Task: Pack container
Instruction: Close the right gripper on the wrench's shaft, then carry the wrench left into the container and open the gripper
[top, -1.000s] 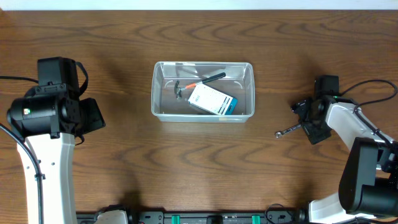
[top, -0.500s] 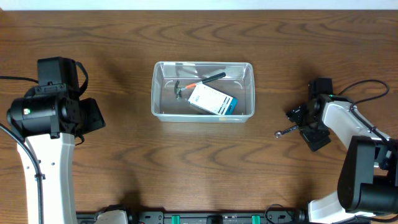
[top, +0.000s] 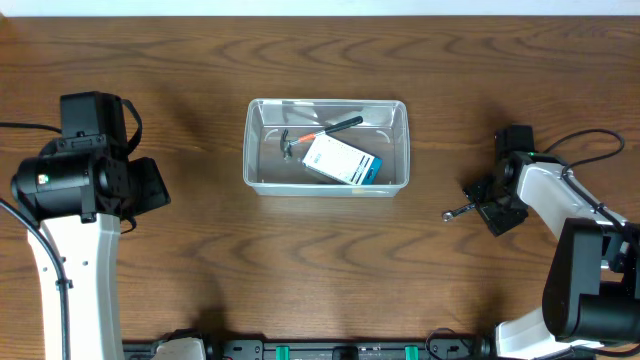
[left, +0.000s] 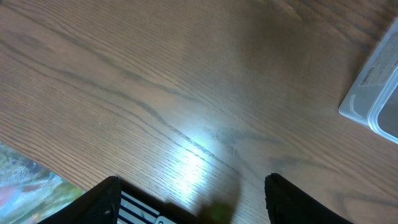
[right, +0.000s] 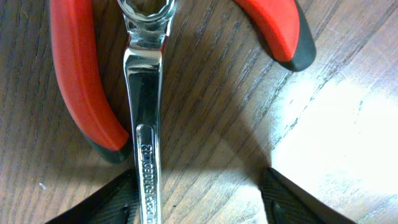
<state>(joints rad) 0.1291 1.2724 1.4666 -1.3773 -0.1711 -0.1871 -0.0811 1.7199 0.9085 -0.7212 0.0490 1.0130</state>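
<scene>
The clear plastic container stands at the table's middle. A small hammer and a white-and-blue box lie in it. My right gripper is low over the table at the right, open. In the right wrist view, a silver wrench lies on the wood between the open fingers, close to the left finger. Red-handled pliers lie just beyond the wrench, one handle on each side of it. My left gripper is open and empty over bare wood, left of the container's corner.
The wrench's open end sticks out to the left of the right gripper in the overhead view. The pliers are hidden under the right arm there. Cables run from the right arm towards the table's right edge.
My right gripper has turned and shifted slightly down and left over the wrench. The wrench, the container and the left arm have not moved.
</scene>
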